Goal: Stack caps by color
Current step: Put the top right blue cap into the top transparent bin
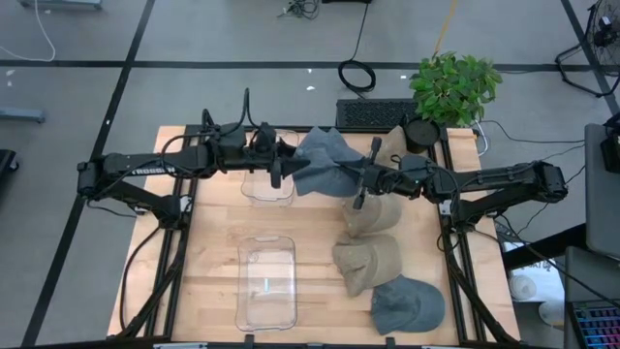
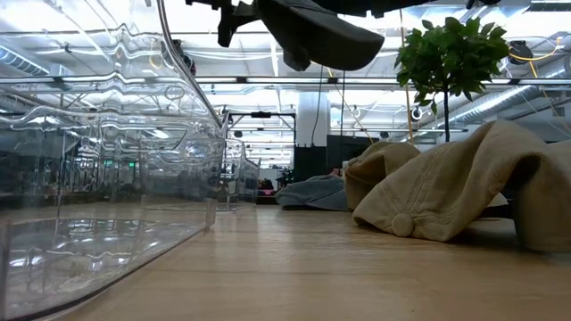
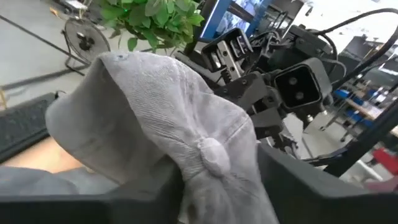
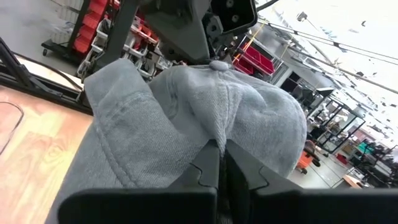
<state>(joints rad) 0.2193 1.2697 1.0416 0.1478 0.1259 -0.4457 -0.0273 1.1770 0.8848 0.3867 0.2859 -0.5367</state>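
Two pincers meet over the far middle of the desk, and the right one grips one slate blue-grey cap that hangs in the air between them. The left pincer is closing on one side of its crown; the left wrist view shows the fabric draped over the fingers, with the top button in plain sight. The right pincer has its fingers pinched almost together on a fold of the crown from the opposite side.

The other caps lie on the right half of the desk. A tan cap sits just under the right arm, a second tan cap touches it on the near side, and another blue-grey cap rests beside that one at the near edge. Two clear bins stand to the left of them.

The held cap looks light and quite limp: the crown folds and sags wherever it is not gripped, so it will probably not keep its shape when released. The brim is likely the stiffest part and the surest place to hold; a pinch of crown fabric holds too, but lets the rest swing. It probably belongs on the blue-grey cap at the near edge.
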